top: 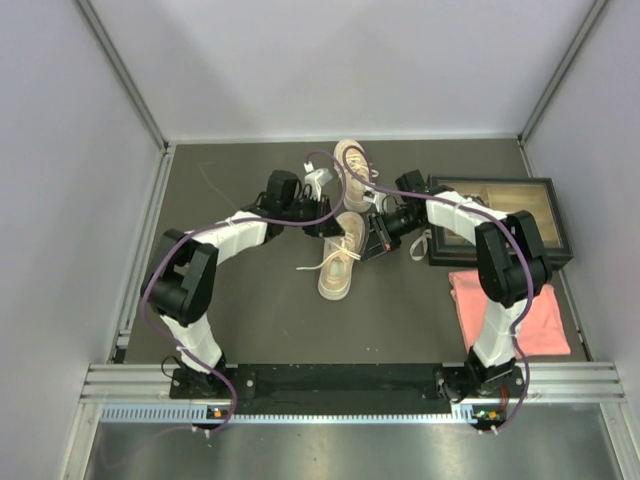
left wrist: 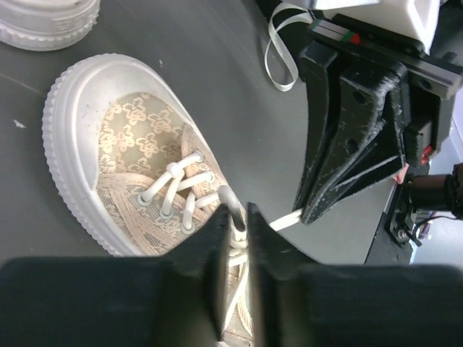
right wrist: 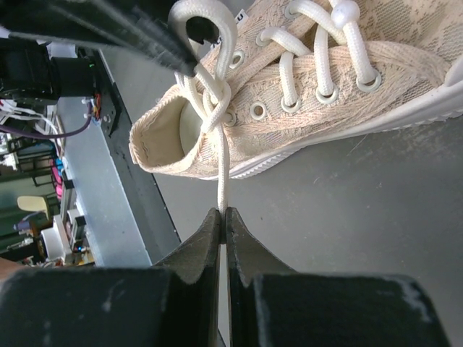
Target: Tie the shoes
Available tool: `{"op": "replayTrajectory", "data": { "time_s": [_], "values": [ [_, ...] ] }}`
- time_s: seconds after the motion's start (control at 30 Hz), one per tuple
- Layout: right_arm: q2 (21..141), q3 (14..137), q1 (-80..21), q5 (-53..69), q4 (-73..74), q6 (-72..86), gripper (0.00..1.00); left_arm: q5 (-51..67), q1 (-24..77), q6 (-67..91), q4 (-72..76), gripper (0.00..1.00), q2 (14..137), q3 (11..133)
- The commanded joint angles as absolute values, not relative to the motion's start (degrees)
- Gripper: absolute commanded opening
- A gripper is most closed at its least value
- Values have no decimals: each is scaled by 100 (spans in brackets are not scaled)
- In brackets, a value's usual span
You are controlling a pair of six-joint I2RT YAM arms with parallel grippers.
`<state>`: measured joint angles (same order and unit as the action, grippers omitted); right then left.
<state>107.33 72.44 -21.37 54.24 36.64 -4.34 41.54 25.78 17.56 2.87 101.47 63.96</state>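
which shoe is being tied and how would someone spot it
On the dark table, look just left of the black-framed tray. Take the tan nearer shoe, closer to the arm bases. Unlike the far shoe, it has the left gripper and right gripper each shut on its white lace.

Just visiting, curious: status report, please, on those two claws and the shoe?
Left claw shut on lace loop. Right claw shut on lace strand, taut. Near shoe: bow not yet done. Nothing in the way.
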Motion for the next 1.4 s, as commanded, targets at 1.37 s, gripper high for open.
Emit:
{"op": "replayTrajectory", "data": {
  "time_s": [1.37],
  "values": [
    [10820, 7541, -2101, 5599, 3727, -563, 0, 4737, 2241, 1275, 572, 28, 10362, 6635]
  ]
}}
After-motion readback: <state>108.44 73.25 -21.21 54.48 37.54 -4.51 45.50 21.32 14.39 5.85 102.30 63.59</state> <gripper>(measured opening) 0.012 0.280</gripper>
